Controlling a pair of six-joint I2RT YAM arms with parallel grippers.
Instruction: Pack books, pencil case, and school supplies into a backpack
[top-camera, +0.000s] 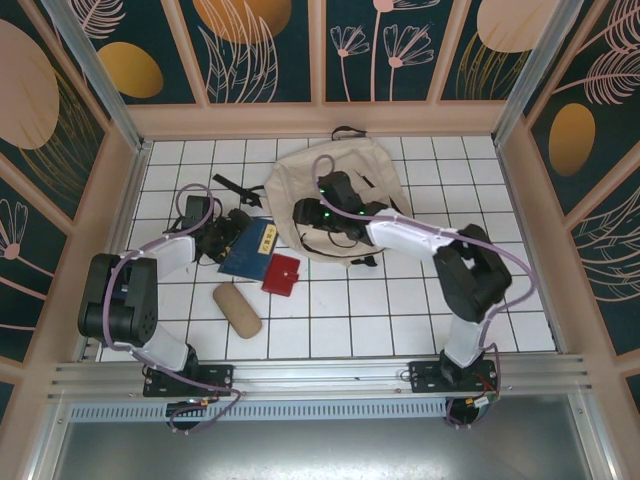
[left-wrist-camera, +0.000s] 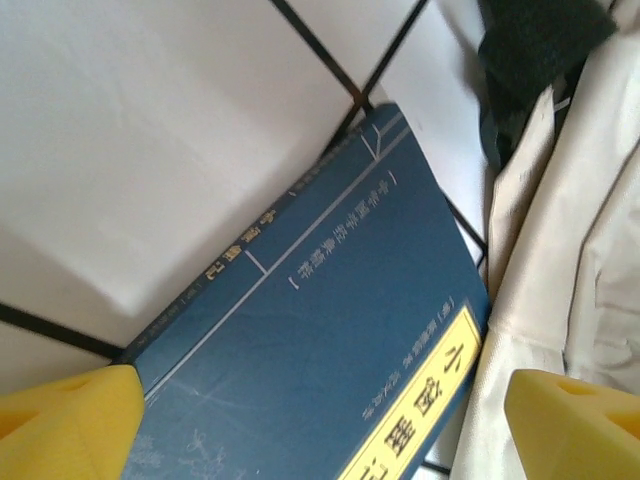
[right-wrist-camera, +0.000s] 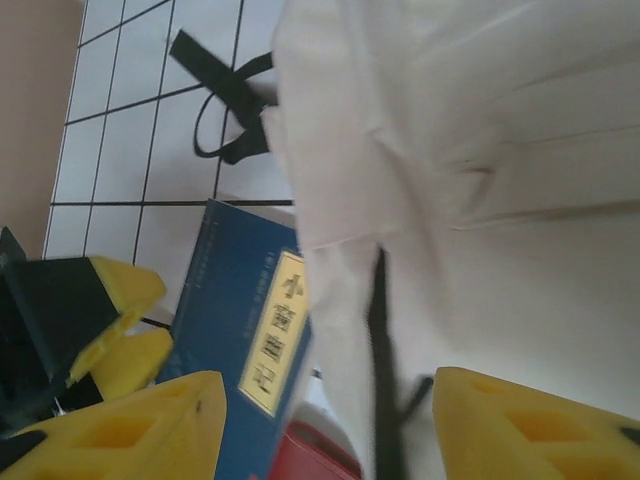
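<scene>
Top external: spotting left gripper (top-camera: 228, 237) wide open, empty, over navy book (top-camera: 250, 252) beside backpack (top-camera: 380, 165), probably lining up a grab. Seeing right gripper (right-wrist-camera: 325, 425) astride backpack fabric, maybe spreading it; can't tell if pinching.

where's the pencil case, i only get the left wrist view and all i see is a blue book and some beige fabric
Observer: The pencil case lies on the table, nearer the arm bases than the blue book and apart from it. It is not in the backpack.
Operator: ok and what's the right arm doing
Observer: The right gripper hangs over the backpack's fabric next to the book with its jaws apart. I cannot tell whether it touches the fabric.
</scene>
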